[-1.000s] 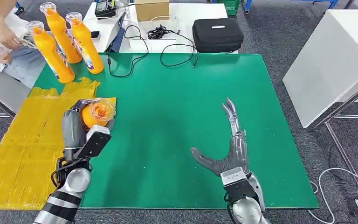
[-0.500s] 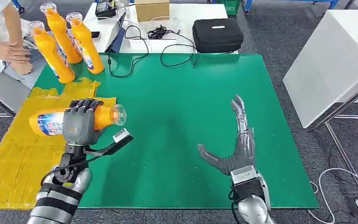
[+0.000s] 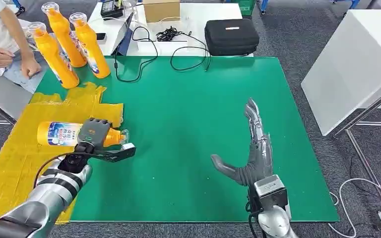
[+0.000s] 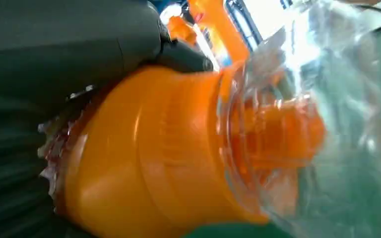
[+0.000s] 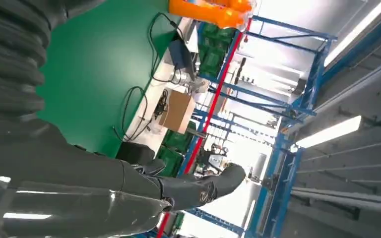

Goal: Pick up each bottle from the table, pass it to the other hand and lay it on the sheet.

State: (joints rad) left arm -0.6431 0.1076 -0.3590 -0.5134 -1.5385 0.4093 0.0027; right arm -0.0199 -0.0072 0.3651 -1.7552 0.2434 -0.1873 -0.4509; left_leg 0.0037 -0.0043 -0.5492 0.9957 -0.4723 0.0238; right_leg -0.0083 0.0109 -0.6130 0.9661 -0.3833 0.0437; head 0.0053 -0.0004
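The left robot hand (image 3: 93, 133) grips the bottle (image 3: 67, 134) lying crosswise over the sheet (image 3: 15, 163), cap toward the open, empty right robot hand (image 3: 250, 158)

A black case (image 3: 231, 36) and a cardboard box (image 3: 161, 9) sit on the white table (image 3: 198, 20). Black cables (image 3: 144, 54) trail onto the green mat. A person's hand (image 3: 30, 67) rests, seemingly, at the far left.

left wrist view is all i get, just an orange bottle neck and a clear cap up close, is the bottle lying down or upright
Observer: Lying on its side. The left hand grips the orange plastic bottle over the crinkled yellow sheet, clear cap toward the green table mat.
Operator: where's the other hand
Observer: The right hand is over the green mat, fingers spread, holding nothing, well apart from the bottle.
Operator: any bottles left
Observer: Three more orange bottles stand upright at the mat's far left corner, near a person's hand.
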